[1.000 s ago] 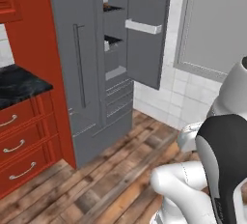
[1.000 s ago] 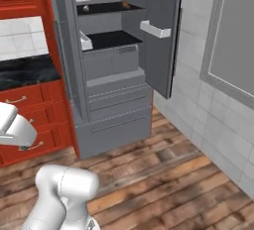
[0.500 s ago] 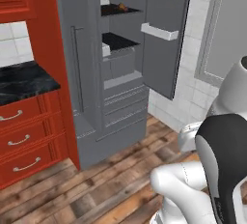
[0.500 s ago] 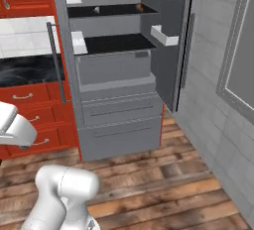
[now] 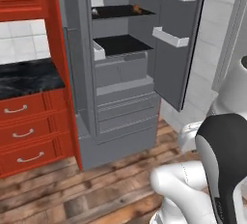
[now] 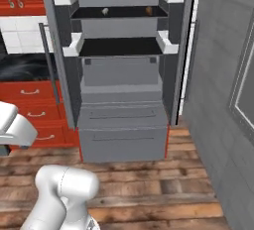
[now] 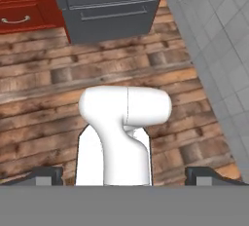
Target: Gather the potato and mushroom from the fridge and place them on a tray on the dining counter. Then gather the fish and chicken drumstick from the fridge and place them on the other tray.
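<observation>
The grey fridge (image 6: pixel 121 100) stands ahead with both upper doors swung open, its right door (image 5: pixel 176 49) carrying white bins. On its upper black shelf lie a small pale item (image 6: pixel 105 11) and a small orange-brown item (image 6: pixel 148 10), also seen as the pale item (image 5: pixel 95 11) and the brown item (image 5: pixel 136 9); they are too small to name. My gripper (image 7: pixel 125 176) is open and holds nothing; it faces down at the wooden floor in front of the fridge's lower drawers (image 7: pixel 107 1), well short of the shelves. The tray and dining counter are out of view.
Red drawer cabinets (image 5: pixel 24 131) with a black counter top (image 5: pixel 24 78) adjoin the fridge on the left. A grey wall (image 6: pixel 223 75) runs close on the right. Wooden floor (image 6: pixel 149 184) lies open before the fridge.
The whole picture has shifted: the base has moved, bringing the open fridge nearer and more face-on. The gripper stays open.
</observation>
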Tool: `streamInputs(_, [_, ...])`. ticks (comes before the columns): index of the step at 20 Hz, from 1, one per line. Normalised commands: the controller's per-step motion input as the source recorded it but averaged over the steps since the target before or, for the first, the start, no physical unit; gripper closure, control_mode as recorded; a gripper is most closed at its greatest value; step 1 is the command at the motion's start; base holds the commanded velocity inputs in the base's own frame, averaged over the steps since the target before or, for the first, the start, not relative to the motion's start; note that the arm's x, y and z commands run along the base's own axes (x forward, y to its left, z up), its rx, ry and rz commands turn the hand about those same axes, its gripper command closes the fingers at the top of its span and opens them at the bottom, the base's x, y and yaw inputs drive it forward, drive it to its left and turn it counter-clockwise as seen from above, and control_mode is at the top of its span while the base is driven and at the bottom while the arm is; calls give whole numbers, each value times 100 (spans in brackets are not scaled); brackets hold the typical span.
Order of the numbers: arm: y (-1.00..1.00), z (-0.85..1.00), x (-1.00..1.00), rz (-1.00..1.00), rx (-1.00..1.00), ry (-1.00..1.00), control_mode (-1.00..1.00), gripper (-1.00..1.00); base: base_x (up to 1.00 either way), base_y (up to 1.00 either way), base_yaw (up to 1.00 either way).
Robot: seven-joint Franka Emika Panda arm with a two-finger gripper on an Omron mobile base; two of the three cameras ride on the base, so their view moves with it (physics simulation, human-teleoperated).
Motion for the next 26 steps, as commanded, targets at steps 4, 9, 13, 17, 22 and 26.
streamInputs(4, [0, 0, 0, 0, 0, 0, 100, -100, 51, -64, 36])
streamInputs(9, [0, 0, 0, 0, 0, 0, 100, -100, 66, -66, 32])
streamInputs(13, [0, 0, 0, 0, 0, 0, 100, -100, 79, -69, 22])
streamInputs(17, [0, 0, 0, 0, 0, 0, 100, -100, 52, -38, 1])
streamInputs(22, [0, 0, 0, 0, 0, 0, 100, -100, 48, -1, -4])
streamInputs(26, [0, 0, 0, 0, 0, 0, 100, -100, 79, 3, -8])
